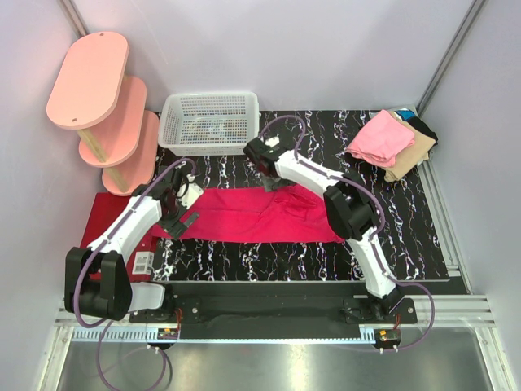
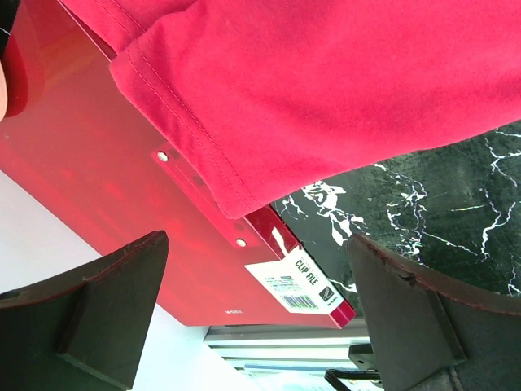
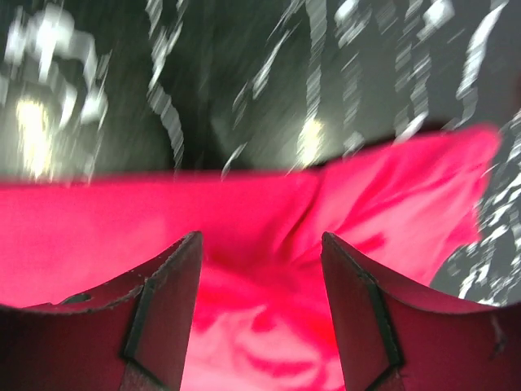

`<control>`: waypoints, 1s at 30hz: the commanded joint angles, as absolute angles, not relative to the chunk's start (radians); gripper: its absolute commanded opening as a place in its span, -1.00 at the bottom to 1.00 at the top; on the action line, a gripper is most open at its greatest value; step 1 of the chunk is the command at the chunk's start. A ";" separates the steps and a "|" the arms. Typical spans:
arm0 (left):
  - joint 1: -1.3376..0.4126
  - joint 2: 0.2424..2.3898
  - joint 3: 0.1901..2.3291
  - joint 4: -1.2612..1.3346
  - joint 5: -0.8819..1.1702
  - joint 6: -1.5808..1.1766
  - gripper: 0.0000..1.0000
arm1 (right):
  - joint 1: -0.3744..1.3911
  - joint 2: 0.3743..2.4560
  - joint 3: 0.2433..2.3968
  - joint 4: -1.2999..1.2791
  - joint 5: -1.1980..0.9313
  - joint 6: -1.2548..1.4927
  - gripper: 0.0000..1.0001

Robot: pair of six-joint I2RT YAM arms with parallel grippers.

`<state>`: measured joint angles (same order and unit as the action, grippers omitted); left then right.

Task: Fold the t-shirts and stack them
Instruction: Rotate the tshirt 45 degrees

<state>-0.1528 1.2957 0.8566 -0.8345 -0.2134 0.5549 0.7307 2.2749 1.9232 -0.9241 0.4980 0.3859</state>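
Note:
The magenta-red t-shirt [image 1: 260, 216] lies spread in a long strip across the middle of the black marbled table. Its left end overlaps the dark red file folder. In the left wrist view the shirt's hem [image 2: 326, 81] lies just ahead of my left gripper [image 2: 256, 309], which is open and empty. My right gripper [image 1: 273, 181] hovers over the shirt's back edge. In the right wrist view it [image 3: 260, 277] is open with rumpled shirt cloth [image 3: 244, 228] between and below the fingers. That view is blurred. Folded pink [image 1: 381, 138], tan [image 1: 409, 156] and black/teal [image 1: 421, 127] shirts are stacked at back right.
A white mesh basket [image 1: 210, 122] stands at the back centre. A pink tiered shelf [image 1: 102, 106] stands at the back left. The red file folder carries a white "CLIP FILE" label [image 2: 303, 285]. Walls close in both sides.

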 commanded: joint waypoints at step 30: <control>-0.147 1.497 0.920 -0.716 -0.199 0.541 0.98 | 0.732 1.999 1.632 -0.838 0.358 0.543 0.07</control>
